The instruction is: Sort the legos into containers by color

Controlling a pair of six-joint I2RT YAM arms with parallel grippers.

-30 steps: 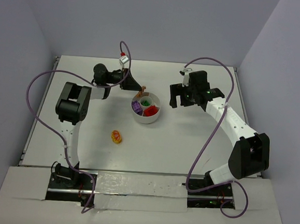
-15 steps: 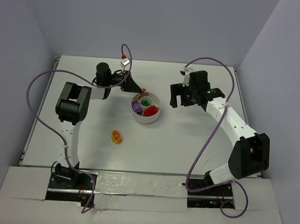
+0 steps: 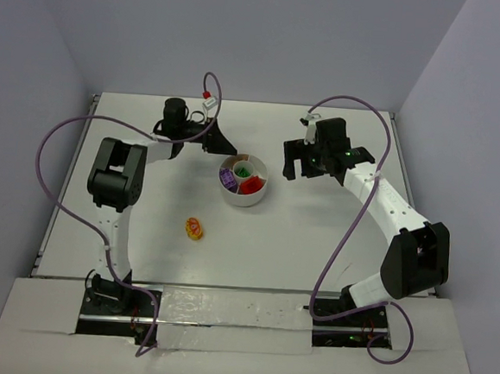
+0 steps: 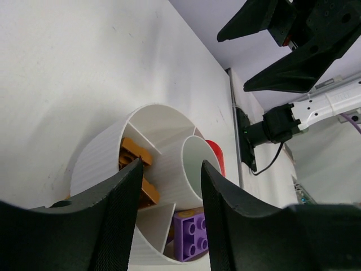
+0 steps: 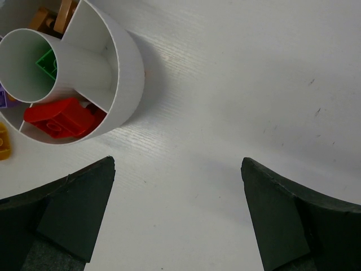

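Near the middle of the table (image 3: 280, 241), upright with its open side up: a low white round dish (image 3: 243, 199), divided into wedge-shaped compartments (image 5: 98, 53) around a small round centre well (image 5: 22, 73). In the centre well, a green brick (image 5: 48, 62), only one corner showing past the well's wall. In the near-right wedge, a long red brick (image 5: 56, 119), lying with its long axis along the outer wall. In the left wedge, a purple brick (image 4: 192, 232), studs up, partly cut off at the picture edge, long axis impossible to tell. In the far-left wedge, brown-orange bricks (image 4: 135, 153), tipped at a slant against the divider walls, long axes unclear. On the table, well apart from the dish on its near-left side: a round yellow-and-red lego (image 3: 195, 229), slightly oval from above, a little longer from far to near. Left gripper (image 4: 171, 169): just beside the dish's far-left rim, over the brown-orange wedge's edge, jaws parted, nothing between them. Right gripper (image 5: 176, 164): off to the dish's right, apart from it, jaws spread wide, gripping nothing.
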